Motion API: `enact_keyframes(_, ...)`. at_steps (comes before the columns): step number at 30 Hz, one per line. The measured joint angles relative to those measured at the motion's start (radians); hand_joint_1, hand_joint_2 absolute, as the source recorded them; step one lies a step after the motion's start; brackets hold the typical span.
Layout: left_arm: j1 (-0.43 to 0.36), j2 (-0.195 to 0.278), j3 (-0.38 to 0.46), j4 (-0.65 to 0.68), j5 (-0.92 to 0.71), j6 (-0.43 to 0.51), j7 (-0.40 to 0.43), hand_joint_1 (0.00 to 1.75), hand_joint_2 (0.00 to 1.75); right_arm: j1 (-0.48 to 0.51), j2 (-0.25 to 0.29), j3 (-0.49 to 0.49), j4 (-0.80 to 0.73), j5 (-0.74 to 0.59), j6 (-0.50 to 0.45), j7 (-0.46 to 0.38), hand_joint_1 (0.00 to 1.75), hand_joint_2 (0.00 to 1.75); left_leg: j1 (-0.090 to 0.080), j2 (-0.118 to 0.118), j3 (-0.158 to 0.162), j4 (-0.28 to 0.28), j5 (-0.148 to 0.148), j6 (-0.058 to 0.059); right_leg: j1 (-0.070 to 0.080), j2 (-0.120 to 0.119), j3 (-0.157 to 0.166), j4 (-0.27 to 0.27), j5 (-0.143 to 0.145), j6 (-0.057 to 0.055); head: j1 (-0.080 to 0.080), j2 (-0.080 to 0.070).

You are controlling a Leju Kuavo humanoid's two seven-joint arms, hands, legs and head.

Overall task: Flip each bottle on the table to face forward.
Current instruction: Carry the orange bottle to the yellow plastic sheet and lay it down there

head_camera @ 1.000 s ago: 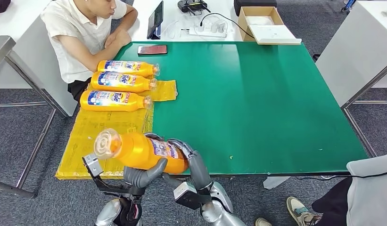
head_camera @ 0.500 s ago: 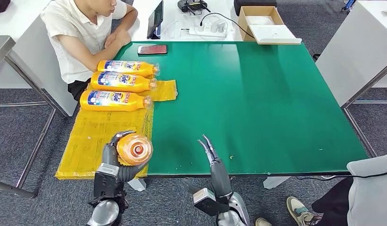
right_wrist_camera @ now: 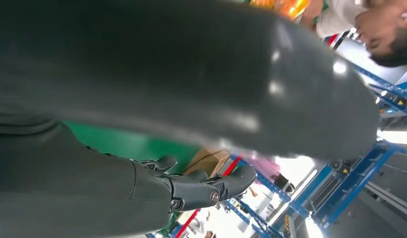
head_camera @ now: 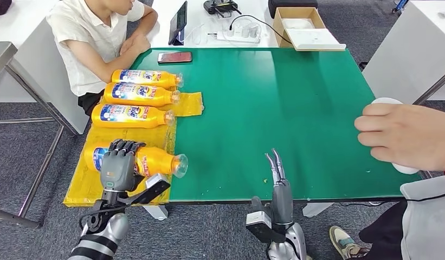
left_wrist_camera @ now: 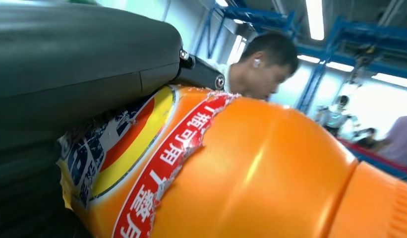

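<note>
Orange bottle in the air above the yellow mat, left hand gripping it

Orange bottle (head_camera: 149, 161) is held on its side above the yellow mat (head_camera: 109, 143) at the near left corner of the green table (head_camera: 285, 108), cap end pointing right toward the green surface, label with red band facing up. Left hand (head_camera: 118, 165) wraps over the bottle's base half from above, fingers curled round the body; left wrist view confirms contact, thumb pressed on the label. Right hand (head_camera: 278, 179) empty, fingers straight and close together, raised at the near table edge, well apart from the bottle.

Three more orange bottles lie in a row farther back on the left side, all on their sides with caps to the right, blue-and-white labels up: nearest one (head_camera: 132, 116), middle one (head_camera: 140, 94), far one (head_camera: 147, 78). They sit just beside each other.

Person in white shirt (head_camera: 87, 38) sits at the far left corner, arm resting on the table edge. Dark phone (head_camera: 175, 57) lies flat near that arm. Another person's hand (head_camera: 404, 135) reaches in from the right, holding something white; cannot tell what. Open cardboard box (head_camera: 301, 24) beyond the far edge
</note>
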Motion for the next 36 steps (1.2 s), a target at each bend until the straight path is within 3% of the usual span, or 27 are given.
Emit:
enact_keyframes(3,-0.080,0.007,0.003,0.136,-0.069,-0.010,0.064,1.75,1.75,-0.008,0.014,0.001,0.000,-0.002,0.009,0.000,0.00,0.00,0.000,0.000,0.000,0.000,0.001,0.000,0.000,0.000,0.000,0.001,0.000,0.000,0.000,0.000)
enact_keyframes(8,-0.159,0.013,0.002,0.298,-0.084,-0.024,0.089,1.75,1.75,-0.017,0.033,0.003,0.001,-0.008,0.016,0.000,0.00,0.00,0.000,0.000,0.000,0.000,0.001,0.000,0.000,0.000,0.000,0.001,0.000,0.000,0.000,0.000)
enact_keyframes(15,-0.281,0.013,-0.009,0.496,-0.116,-0.170,0.154,1.73,1.75,-0.042,0.044,0.004,0.020,-0.012,0.054,0.000,0.00,0.00,0.000,-0.005,0.001,0.000,0.001,0.000,-0.001,-0.004,0.002,0.000,0.000,0.000,0.000,0.000)
enact_keyframes(16,-0.300,0.012,-0.010,0.518,-0.104,-0.196,0.154,1.54,1.75,-0.046,0.046,0.004,0.025,-0.013,0.057,0.000,0.00,0.00,0.000,-0.006,0.002,0.000,0.001,0.000,-0.001,-0.005,0.004,0.000,0.000,0.000,0.000,0.000)
enact_keyframes(19,-0.346,0.010,-0.006,0.568,-0.023,-0.291,0.106,0.28,1.75,-0.057,0.051,0.004,0.040,-0.022,0.064,0.000,0.00,0.00,0.000,-0.008,0.004,0.000,0.002,0.000,-0.001,-0.007,0.007,0.000,-0.001,0.000,0.000,0.000)
enact_keyframes(20,-0.357,0.010,-0.001,0.580,0.016,-0.328,0.077,0.04,1.75,-0.060,0.052,0.004,0.046,-0.028,0.065,0.000,0.00,0.00,0.000,-0.009,0.004,0.000,0.003,0.000,-0.001,-0.007,0.008,0.000,-0.001,0.000,0.000,0.000)
enact_keyframes(23,-0.377,0.010,0.016,0.599,0.113,-0.426,0.002,0.00,1.75,-0.063,0.054,0.004,0.061,-0.046,0.067,0.000,0.00,0.00,0.000,-0.010,0.005,0.000,0.004,0.000,-0.001,-0.007,0.009,0.001,0.000,0.000,0.000,0.000)
enact_keyframes(27,-0.382,0.007,0.026,0.608,0.147,-0.472,-0.027,0.00,0.00,-0.066,0.054,0.004,0.074,-0.056,0.067,0.000,0.00,0.00,0.000,-0.010,0.006,0.000,0.004,0.000,-0.001,-0.008,0.009,0.001,0.000,0.000,0.000,0.000)
enact_keyframes(30,-0.383,0.005,0.028,0.608,0.206,-0.541,-0.075,0.00,0.00,-0.069,0.054,0.006,0.082,-0.067,0.064,0.000,0.00,0.00,0.000,-0.011,0.006,0.000,0.004,0.000,-0.001,-0.009,0.010,0.001,0.000,0.000,0.000,0.000)
enact_keyframes(34,-0.374,0.007,0.037,0.588,0.408,-0.747,-0.214,0.00,0.00,-0.079,0.050,0.024,0.094,-0.095,0.057,0.000,0.00,0.00,-0.001,-0.012,0.007,0.000,0.004,0.000,-0.001,-0.011,0.011,0.001,-0.001,0.000,0.000,0.000)
enact_keyframes(36,-0.364,0.007,0.040,0.574,0.459,-0.797,-0.247,0.00,0.00,-0.084,0.047,0.034,0.099,-0.103,0.054,0.000,0.00,0.00,-0.001,-0.012,0.007,0.000,0.004,0.000,-0.001,-0.011,0.011,0.001,-0.001,0.000,0.000,0.000)
